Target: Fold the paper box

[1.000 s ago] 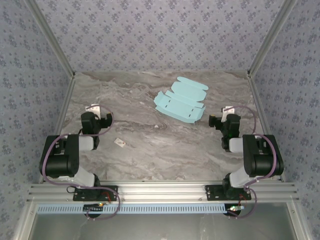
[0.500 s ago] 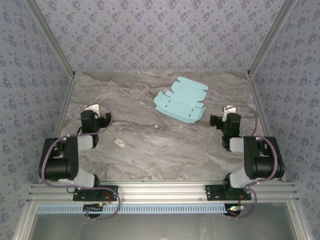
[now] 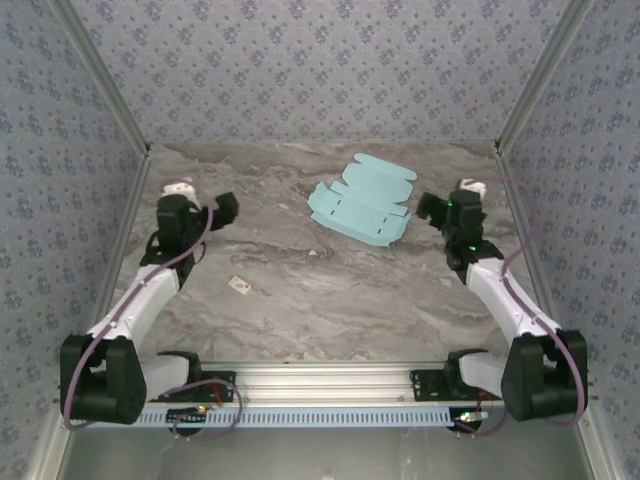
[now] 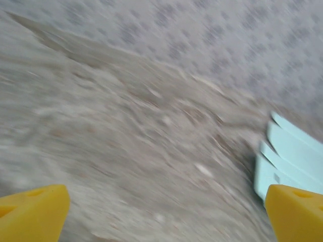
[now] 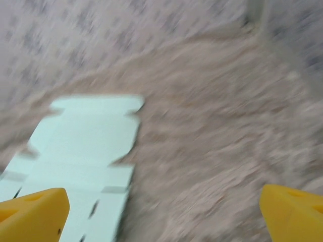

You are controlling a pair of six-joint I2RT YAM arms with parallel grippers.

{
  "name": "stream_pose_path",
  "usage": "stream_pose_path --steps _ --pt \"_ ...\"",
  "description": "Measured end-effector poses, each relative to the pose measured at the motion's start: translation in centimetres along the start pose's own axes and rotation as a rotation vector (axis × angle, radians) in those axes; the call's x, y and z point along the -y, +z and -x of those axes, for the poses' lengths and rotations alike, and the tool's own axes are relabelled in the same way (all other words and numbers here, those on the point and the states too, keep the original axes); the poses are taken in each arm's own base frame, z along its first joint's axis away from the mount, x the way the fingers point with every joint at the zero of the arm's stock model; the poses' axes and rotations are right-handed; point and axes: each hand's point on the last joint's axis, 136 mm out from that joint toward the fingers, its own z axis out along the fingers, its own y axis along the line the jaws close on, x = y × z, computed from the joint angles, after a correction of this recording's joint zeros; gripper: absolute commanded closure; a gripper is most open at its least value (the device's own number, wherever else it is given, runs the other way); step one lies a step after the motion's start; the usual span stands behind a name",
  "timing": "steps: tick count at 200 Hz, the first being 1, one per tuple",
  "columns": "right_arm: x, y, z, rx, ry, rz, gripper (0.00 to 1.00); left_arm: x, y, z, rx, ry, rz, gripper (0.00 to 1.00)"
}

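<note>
Folding not begun: the paper box (image 3: 360, 203) lies as an open, unfolded sheet on the far part of the table (image 3: 300, 300), right of the middle.
Both arms reach forward from their bases. The right gripper (image 5: 164, 214) hangs just beside the sheet's right edge, jaws wide and empty. The left gripper (image 4: 164, 217), equally wide and empty, is well apart to the left. Every flap and tab is yet to be creased.
</note>
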Motion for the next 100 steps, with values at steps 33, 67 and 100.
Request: stream_pose_path --steps 33,67,100 --pt "-3.0 2.5 -5.8 -0.231 -0.052 0.045 0.11 6.5 1.0 -4.3 -0.164 0.085 -0.138 0.01" --pt "-3.4 5.4 -10.4 -0.408 -0.036 0.037 0.31 9.8 1.9 -6.4 -0.251 0.143 -0.190 0.01" --pt "-4.2 7.2 -12.1 -0.476 -0.011 0.049 0.57 11.9 2.3 -7.2 -0.277 0.185 -0.218 0.01"
